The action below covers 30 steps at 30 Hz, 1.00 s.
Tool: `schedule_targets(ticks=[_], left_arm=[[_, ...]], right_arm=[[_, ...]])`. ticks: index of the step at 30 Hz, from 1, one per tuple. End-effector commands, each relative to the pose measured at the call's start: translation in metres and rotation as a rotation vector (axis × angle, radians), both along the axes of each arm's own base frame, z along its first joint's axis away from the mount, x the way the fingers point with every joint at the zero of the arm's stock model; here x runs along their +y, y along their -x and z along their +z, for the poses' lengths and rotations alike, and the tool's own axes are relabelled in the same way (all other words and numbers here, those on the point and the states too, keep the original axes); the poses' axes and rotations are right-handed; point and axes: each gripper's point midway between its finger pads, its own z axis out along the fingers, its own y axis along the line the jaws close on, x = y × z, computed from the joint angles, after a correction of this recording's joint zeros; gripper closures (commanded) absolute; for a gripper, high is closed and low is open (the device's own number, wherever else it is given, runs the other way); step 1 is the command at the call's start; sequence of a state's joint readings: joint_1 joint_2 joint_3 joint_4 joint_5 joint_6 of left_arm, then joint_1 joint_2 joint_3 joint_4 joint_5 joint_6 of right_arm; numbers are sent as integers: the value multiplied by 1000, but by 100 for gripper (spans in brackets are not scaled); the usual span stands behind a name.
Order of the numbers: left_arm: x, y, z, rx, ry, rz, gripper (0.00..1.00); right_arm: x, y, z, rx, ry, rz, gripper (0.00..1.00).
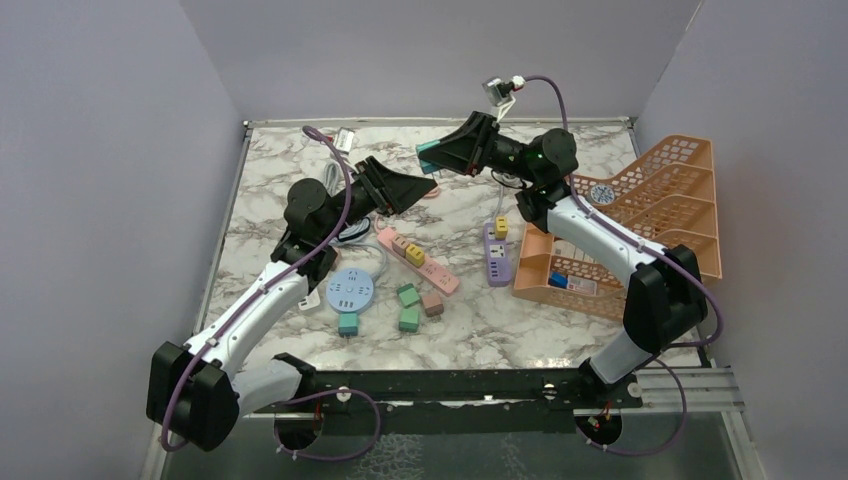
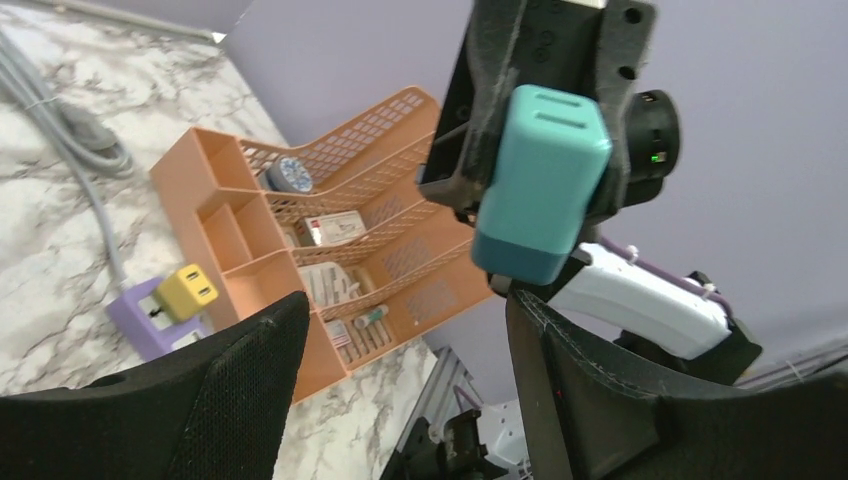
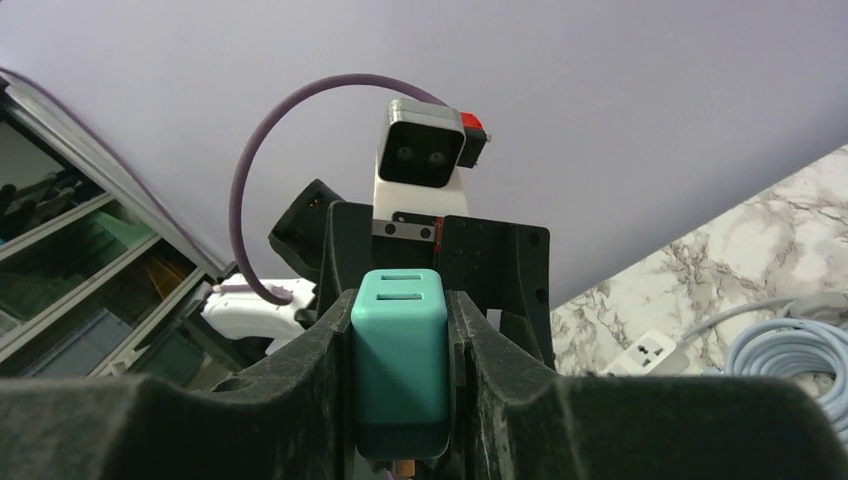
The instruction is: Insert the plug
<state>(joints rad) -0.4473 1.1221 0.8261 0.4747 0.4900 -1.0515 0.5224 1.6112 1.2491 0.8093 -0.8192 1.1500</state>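
Both aloft: left pincer [image 1: 428, 186], right pincer [image 1: 427, 157]

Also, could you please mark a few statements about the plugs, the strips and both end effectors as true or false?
1. The right end effector is shut on the teal rectangular plastic plug adapter. True.
2. The left end effector is shut. False: its black fingers stand wide apart, holding nothing.
3. A small yellow plug sits in the purple plastic power strip. True.
4. The orange mesh plastic organiser stands on the robot's left. False: it stands on the right side of the white marble table.
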Motion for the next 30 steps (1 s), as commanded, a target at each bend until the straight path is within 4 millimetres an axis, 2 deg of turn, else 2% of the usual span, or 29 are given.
schedule_targets(ticks=[1,4,12,16,20,22,23,27,30], left_arm=[[2,15,56,-189,84,-33,28],[5,11,58,-187,95,1,31],[4,10,64,-196,101,2,43],[5,13,65,-214,93,-1,43],[6,16,68,-244,84,-4,36],[6,18,69,-256,78,-10,35],[5,19,68,-259,75,-16,38],[4,21,65,-264,63,-33,59],[3,25,64,-283,51,-44,63]], right_arm=[[-1,15,2,-29,-11,69,99],[0,20,2,-44,-3,91,99],[4,20,-14,-48,57,95,99],[6,18,-22,-42,79,84,99],[8,19,-26,-34,87,88,99],[8,21,-25,-37,85,90,99],[8,22,-25,-35,86,89,99],[7,24,-22,-33,79,92,99],[7,26,-21,-14,69,97,99]])
